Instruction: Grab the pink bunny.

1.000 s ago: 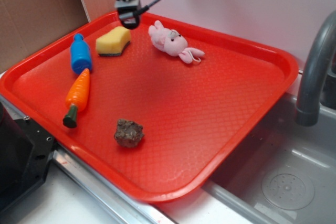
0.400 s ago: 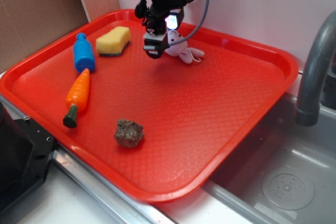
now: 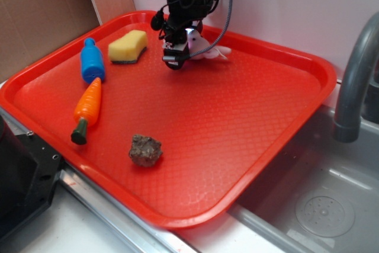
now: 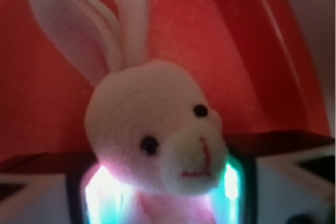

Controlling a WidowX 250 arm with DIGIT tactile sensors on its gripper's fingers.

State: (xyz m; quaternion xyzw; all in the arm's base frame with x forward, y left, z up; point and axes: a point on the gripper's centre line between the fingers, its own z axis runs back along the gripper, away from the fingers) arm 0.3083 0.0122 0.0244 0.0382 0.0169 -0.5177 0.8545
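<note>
The pink bunny (image 3: 202, 48) lies at the back of the red tray (image 3: 249, 117), with its ears toward the right. My gripper (image 3: 180, 51) has come down over the bunny, one finger on each side of its body. In the wrist view the pink bunny (image 4: 157, 135) fills the middle, face toward the camera and ears up against the tray. Its body sits between the two lit fingers (image 4: 79, 187), and bright strips of light show on both sides. The jaws stand open around the bunny.
A yellow sponge (image 3: 128, 46) and a blue bottle (image 3: 93, 60) lie to the left of the gripper, and an orange carrot (image 3: 86, 109) lies in front of them. A brown lump (image 3: 145, 150) sits near the tray's front. A sink and a grey faucet (image 3: 355, 75) are at the right.
My gripper moved from above the sponge rightward to the bunny and came down around it. The bunny's ears have shifted slightly toward the back of the tray.
</note>
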